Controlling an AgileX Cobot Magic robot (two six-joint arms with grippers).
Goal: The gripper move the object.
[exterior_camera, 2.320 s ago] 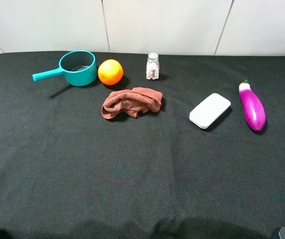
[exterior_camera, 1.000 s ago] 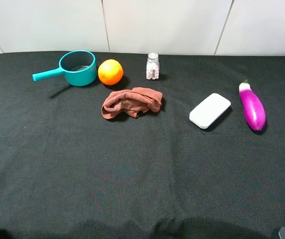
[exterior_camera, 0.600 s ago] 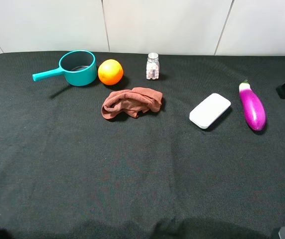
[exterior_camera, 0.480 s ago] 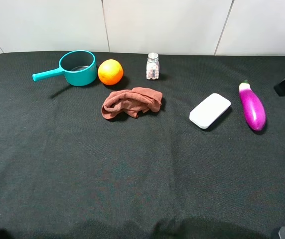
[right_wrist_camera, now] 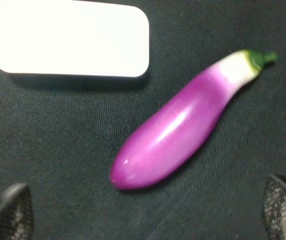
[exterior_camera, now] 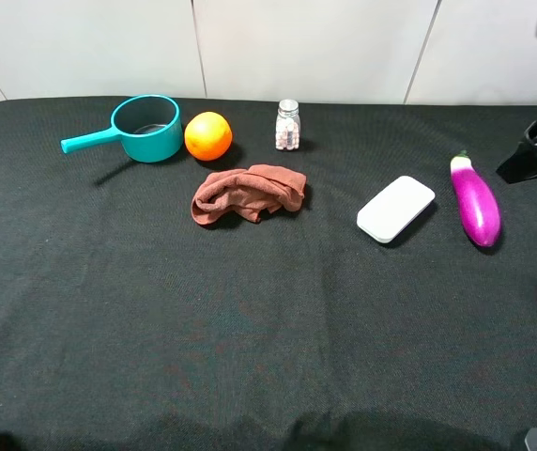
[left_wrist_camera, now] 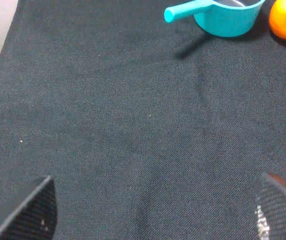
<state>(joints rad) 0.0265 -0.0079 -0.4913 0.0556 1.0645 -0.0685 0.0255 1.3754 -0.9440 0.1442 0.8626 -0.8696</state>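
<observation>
Just beside the eggplant [exterior_camera: 475,200], not touching it, the white case [exterior_camera: 395,209] lies flat on the bench [exterior_camera: 250,329]. On the eggplant's other side the right pincer [right_wrist_camera: 145,212] hangs near, fingers spread wide, holding nothing. Well away from the eggplant, the left pincer [left_wrist_camera: 155,215] also stands wide.

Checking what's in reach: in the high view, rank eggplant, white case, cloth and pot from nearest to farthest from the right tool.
1. Eggplant, beside the right tool.
2. White case, left of it.
3. Cloth, middle.
4. Pot, far left.
</observation>
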